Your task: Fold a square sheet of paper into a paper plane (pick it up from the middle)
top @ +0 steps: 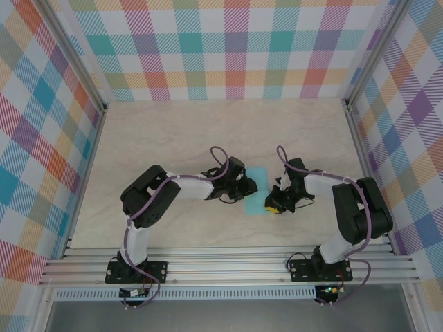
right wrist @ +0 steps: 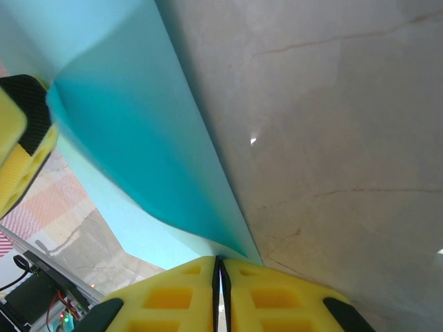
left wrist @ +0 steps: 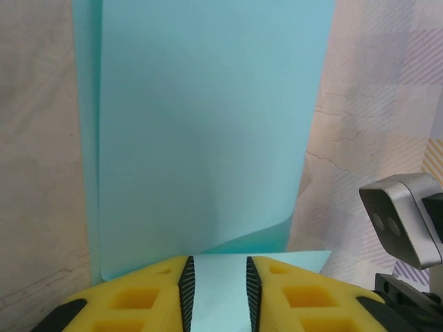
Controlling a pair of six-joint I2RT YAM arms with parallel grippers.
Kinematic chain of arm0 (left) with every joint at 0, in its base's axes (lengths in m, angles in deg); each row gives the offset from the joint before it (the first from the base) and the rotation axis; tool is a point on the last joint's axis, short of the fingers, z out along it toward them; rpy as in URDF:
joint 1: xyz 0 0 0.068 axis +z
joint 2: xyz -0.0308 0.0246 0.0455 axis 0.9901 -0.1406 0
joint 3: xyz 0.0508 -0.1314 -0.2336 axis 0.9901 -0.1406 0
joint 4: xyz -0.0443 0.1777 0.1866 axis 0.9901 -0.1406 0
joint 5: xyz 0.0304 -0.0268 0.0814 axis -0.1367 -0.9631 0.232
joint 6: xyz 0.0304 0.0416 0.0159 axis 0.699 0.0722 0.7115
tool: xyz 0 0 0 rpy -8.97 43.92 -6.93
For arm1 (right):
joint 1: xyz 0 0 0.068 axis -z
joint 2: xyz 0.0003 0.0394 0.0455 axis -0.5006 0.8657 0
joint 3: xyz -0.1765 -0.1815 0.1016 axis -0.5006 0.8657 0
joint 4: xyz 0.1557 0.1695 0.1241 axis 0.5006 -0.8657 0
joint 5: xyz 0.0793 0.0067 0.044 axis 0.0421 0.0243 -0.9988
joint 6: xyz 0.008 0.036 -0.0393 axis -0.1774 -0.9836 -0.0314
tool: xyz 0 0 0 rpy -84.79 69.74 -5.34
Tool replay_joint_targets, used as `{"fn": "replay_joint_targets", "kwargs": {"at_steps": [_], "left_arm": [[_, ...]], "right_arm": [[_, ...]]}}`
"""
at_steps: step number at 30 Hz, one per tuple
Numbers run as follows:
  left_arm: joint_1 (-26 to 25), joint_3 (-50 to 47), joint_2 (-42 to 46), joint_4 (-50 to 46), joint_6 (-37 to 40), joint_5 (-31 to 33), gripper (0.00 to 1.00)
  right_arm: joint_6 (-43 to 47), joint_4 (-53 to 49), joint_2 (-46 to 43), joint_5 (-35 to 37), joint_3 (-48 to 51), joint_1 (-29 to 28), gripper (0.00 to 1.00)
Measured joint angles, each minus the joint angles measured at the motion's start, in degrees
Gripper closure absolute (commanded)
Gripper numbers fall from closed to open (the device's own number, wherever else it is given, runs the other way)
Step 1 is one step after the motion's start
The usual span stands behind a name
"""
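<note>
Pinching the one square sheet of paper, right claw is clenched; left claw gapes.

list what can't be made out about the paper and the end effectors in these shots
Far edge of the paper: left wrist view, cut off by the frame's top.
Its folds: top view, too small, and both arms cover its sides.
Grip of the right end effector: right wrist view, its shut fingers hide how much paper they hold.
Contact of the left end effector: left wrist view, paper shows between its parted fingers; touching or not is unclear.
</note>
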Motion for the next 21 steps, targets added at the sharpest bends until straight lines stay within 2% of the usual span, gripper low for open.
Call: {"fn": "replay_joint_targets", "kwargs": {"at_steps": [10,15,21], "left_arm": [[-2.1,0.0,3.1,0.8,0.7,-0.5,0.67],[-5.0,-2.1,3.1,4.2,-0.9,-0.6,0.68],[-5.6,-4.2,2.6,7.2,-2.9,-0.7,0.68]], "right_arm": [[0.0,0.0,0.0,-0.2,0.0,0.0,0.88],[0.0,0.0,0.0,-0.2,0.0,0.0,0.88],[0.0,0.0,0.0,-0.2,0.0,0.0,0.88]]}}
